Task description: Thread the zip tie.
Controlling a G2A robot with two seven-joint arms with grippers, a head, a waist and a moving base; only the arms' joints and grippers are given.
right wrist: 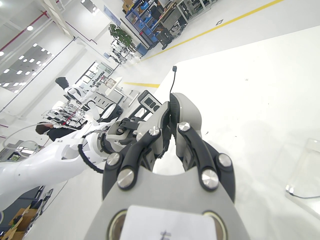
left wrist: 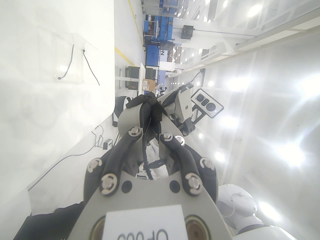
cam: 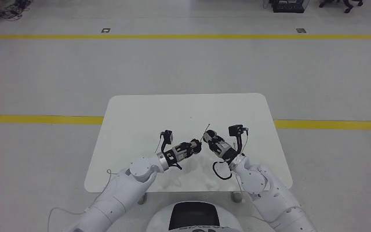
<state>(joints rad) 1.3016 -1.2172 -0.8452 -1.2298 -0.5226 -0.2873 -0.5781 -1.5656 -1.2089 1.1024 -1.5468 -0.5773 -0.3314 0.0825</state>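
Currently both arms meet over the table's (cam: 243, 110) middle. Right gripper (right wrist: 171, 103) is clamped on the zip tie (right wrist: 172, 83), head end free. Left gripper (left wrist: 149, 108) is pinched narrow, contents unclear. Rec: align tail w/ head slot, feed slowly.

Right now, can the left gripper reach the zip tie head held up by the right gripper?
Probably yes: the zip tie head sticks out free beyond the right gripper, and the left gripper sits close beside it with nothing between.
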